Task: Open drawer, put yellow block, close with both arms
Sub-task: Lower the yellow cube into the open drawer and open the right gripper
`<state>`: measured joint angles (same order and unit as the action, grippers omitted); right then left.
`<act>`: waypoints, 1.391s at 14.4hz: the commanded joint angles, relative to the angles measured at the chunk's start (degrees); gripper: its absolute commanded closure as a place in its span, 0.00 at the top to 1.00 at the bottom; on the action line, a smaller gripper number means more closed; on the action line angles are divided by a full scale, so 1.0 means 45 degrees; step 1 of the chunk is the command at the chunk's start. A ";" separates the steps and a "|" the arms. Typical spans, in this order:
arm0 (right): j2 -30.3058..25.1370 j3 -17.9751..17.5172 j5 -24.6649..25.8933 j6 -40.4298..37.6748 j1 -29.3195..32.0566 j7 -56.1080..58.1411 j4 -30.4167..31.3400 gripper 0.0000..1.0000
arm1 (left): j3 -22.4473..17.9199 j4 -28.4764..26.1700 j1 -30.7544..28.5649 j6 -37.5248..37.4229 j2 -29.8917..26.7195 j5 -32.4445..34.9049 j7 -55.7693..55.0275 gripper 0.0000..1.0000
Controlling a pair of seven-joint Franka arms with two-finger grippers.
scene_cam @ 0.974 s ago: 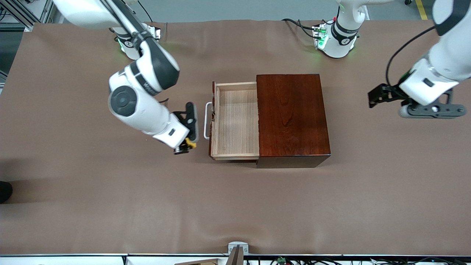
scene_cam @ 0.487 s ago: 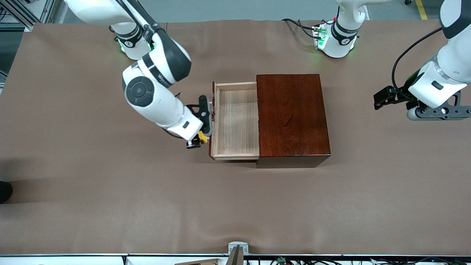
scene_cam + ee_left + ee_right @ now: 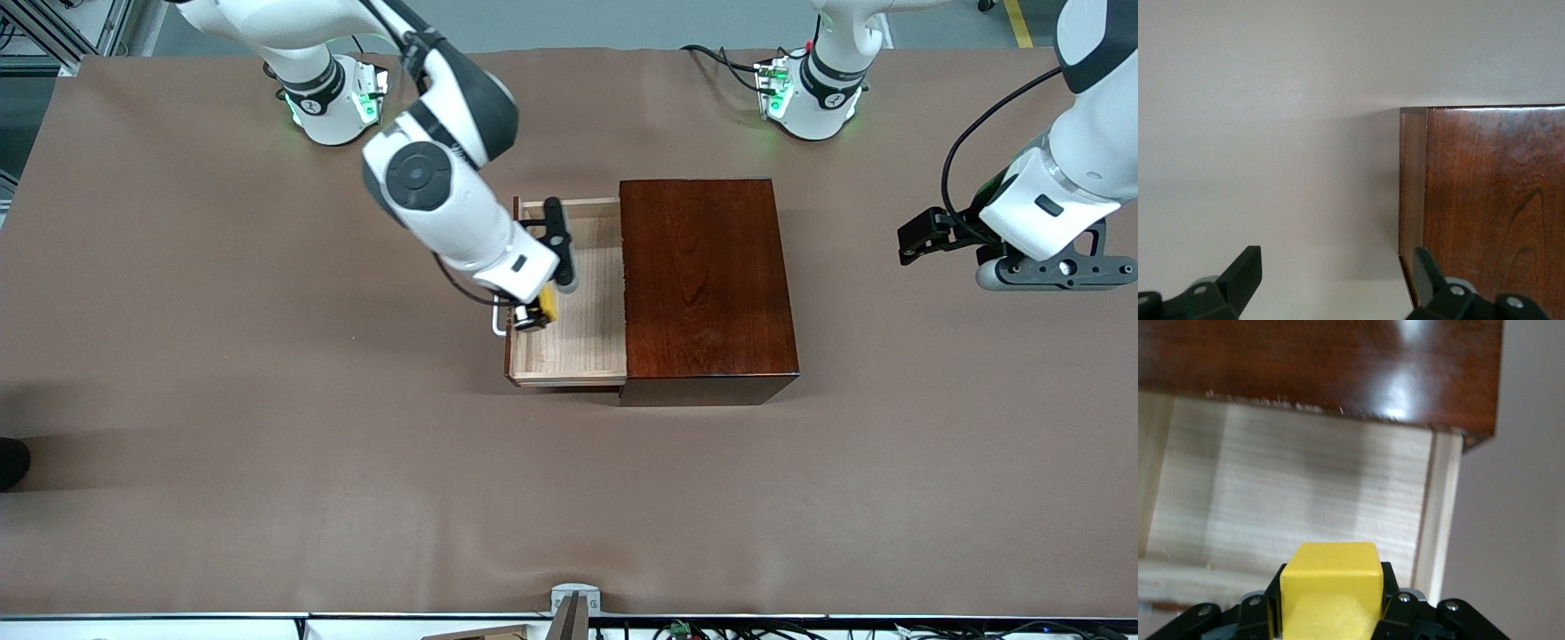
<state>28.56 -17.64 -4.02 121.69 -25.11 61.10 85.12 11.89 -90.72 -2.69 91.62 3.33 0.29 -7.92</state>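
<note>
The drawer (image 3: 587, 338) stands pulled out of the dark mahogany box (image 3: 702, 284) toward the right arm's end of the table, its pale wood tray showing; its white handle (image 3: 497, 325) is mostly hidden under the right arm. My right gripper (image 3: 544, 304) is shut on the yellow block (image 3: 548, 305) and holds it over the open tray. In the right wrist view the yellow block (image 3: 1331, 587) sits between the black fingers (image 3: 1395, 603) above the drawer floor (image 3: 1305, 500). My left gripper (image 3: 925, 233) is open and empty over the table at the left arm's end, beside the box (image 3: 1491, 200).
Brown cloth covers the table (image 3: 267, 462). The two arm bases with green lights stand along the table's edge farthest from the front camera (image 3: 329, 98) (image 3: 813, 89). A small grey mount (image 3: 573, 600) sits at the table's nearest edge.
My right gripper has carried the yellow block from over the table beside the drawer handle to over the open drawer tray. The left arm shifted only slightly.
</note>
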 commanded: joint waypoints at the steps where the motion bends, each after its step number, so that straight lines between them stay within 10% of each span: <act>1: 0.0917 0.0132 0.0501 0.0085 -0.0591 -0.0356 -0.1024 0.00 | 0.0073 -0.0016 -0.0009 0.0090 0.0021 0.0072 -0.0075 1.00; 20: 0.2149 0.0249 0.1887 0.0360 -0.1471 -0.2070 -0.0694 0.00 | 0.0092 -0.0015 0.0089 0.0070 0.0041 0.0053 -0.0075 1.00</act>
<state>37.92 -17.08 2.25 123.67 -30.24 56.03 82.47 12.12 -90.76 -2.33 91.62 3.60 0.29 -7.93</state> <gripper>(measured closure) 0.445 0.000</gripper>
